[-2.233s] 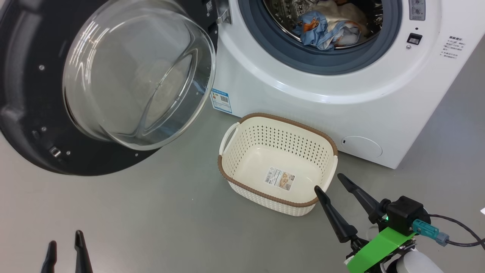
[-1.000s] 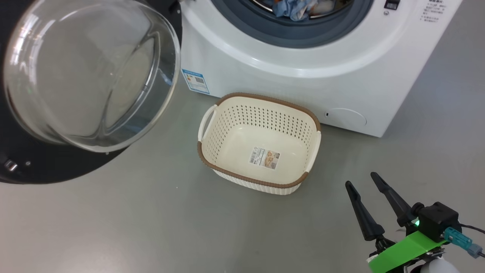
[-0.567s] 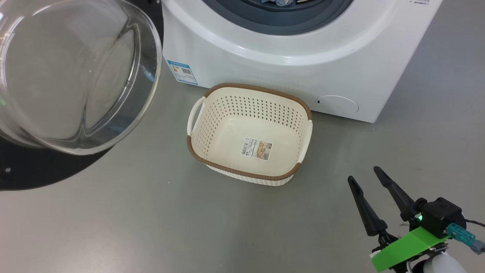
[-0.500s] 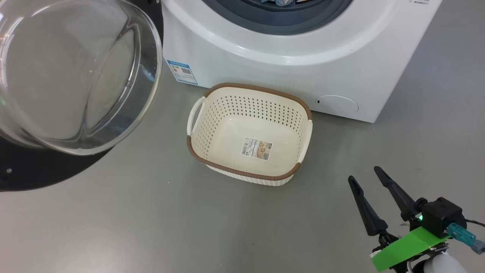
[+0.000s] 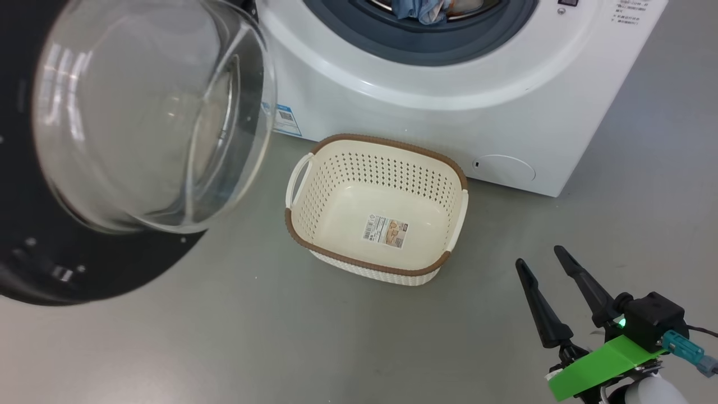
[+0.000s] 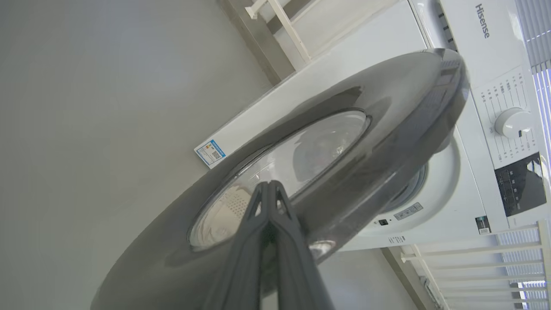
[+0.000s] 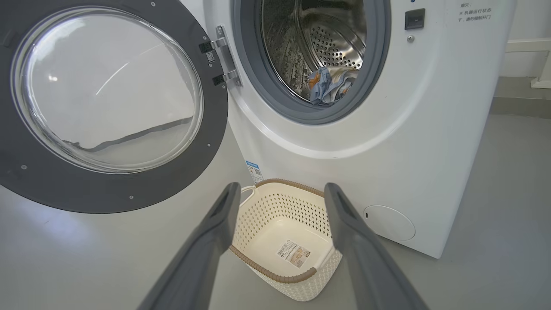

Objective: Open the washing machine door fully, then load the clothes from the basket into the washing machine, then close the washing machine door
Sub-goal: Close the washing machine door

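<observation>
The washing machine [image 5: 426, 106] stands with its round door [image 5: 84, 269] swung out to the left, the glass bowl [image 5: 151, 112] facing me. Blue and cream clothes [image 7: 329, 84] lie in the steel drum, and their edge shows at the top of the head view [image 5: 423, 10]. The cream basket [image 5: 367, 268] sits empty on the floor before the machine, a paper label on its bottom. My left gripper [image 6: 269, 186] is shut with nothing in it, tips at the door's outer face [image 6: 387, 129]; contact is unclear. My right gripper [image 5: 538, 256] hangs open right of the basket [image 7: 280, 275].
Grey floor [image 5: 224, 348] spreads around the basket and to the right of the machine. A blue sticker [image 5: 285, 119] and a round cap [image 5: 505, 167] sit low on the machine's front. A white rail [image 6: 473, 254] stands beside the washer.
The head view has shifted slightly. The door has swung a little toward the machine, and its glass now covers part of the blue sticker. The right gripper stays open where it was.
</observation>
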Controlling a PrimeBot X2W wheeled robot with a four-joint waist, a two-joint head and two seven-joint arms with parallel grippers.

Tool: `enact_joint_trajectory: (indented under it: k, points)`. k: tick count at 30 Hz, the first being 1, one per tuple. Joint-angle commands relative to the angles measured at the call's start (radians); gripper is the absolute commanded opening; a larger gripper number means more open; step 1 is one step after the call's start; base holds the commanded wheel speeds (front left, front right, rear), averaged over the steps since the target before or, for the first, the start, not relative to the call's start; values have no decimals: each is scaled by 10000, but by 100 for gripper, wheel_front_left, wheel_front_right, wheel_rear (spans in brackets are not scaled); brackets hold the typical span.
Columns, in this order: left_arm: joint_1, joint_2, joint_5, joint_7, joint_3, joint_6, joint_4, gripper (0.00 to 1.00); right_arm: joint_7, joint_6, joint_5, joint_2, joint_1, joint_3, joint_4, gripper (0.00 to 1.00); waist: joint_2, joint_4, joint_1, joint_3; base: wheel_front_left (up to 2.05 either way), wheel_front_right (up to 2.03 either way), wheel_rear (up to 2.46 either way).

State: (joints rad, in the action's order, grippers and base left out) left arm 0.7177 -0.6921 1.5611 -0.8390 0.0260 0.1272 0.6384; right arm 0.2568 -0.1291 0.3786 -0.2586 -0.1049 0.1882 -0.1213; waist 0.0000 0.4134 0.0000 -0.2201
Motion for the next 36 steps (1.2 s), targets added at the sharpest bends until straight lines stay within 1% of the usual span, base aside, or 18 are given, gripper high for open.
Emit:
enact_joint_trajectory:
  k: [1,6,12,13,19,24,30,36]
  points:
    - [-225,-416,191,-471,81,34,-766,0,49,-16,-43,-21,16,256,216,100,0,20,0,80,0,0,0]
    - [-1032,-468,572,-1272,72,34,-2304,0,49,-16,-13,55,41,242,211,100,0,7,0,204,0,0,0]
    - [-1620,-273,968,-1987,84,34,-3891,0,49,-16,17,137,45,235,240,100,0,-88,0,272,0,0,0]
    - [-1620,-273,968,-1987,84,34,-3891,0,49,-16,17,137,45,235,240,100,0,-88,0,272,0,0,0]
    - [-1713,202,1228,-2454,20,34,-5120,0,49,-16,2,243,20,192,310,100,0,-348,0,258,0,0,0]
    - [-1500,629,1184,-2668,-97,34,-5828,0,49,-16,-31,334,-53,106,352,100,0,-700,0,183,0,0,0]
    - [-1052,1258,955,-2755,-394,34,-6270,0,49,-16,-84,460,-133,-6,423,100,0,-1178,0,42,0,0,0]
    - [-471,1911,583,-2619,-794,34,-6320,0,49,-16,-139,632,-293,-134,510,100,0,-1746,0,-181,0,0,0]
